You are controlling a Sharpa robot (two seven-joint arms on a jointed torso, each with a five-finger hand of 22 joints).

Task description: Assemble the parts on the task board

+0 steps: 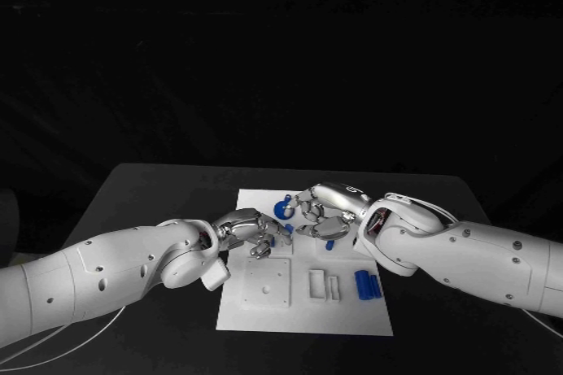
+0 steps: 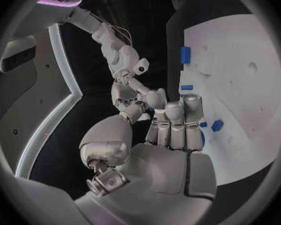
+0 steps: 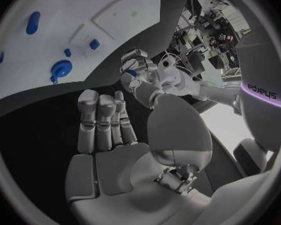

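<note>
The white task board (image 1: 352, 318) lies in the middle of the table. My left hand (image 1: 249, 228) hovers over the board's left edge and seems to pinch a small blue part (image 3: 133, 73) at its fingertips. Close to it, over the board's far half, is my right hand (image 1: 323, 211), fingers loosely apart and empty (image 3: 106, 130). A round blue part (image 1: 281, 206) sits on the board between the hands. A small blue piece (image 1: 329, 245) lies just below my right hand. Two blue cylinders (image 1: 367, 285) rest at the board's right side.
A square white plate (image 1: 266, 284) and narrow white slots (image 1: 319, 284) occupy the board's near half. More small blue pieces (image 2: 217, 125) (image 2: 185, 55) dot the board. Black table (image 1: 153, 196) surrounds it, and a pale cable (image 1: 71, 326) runs under my left arm.
</note>
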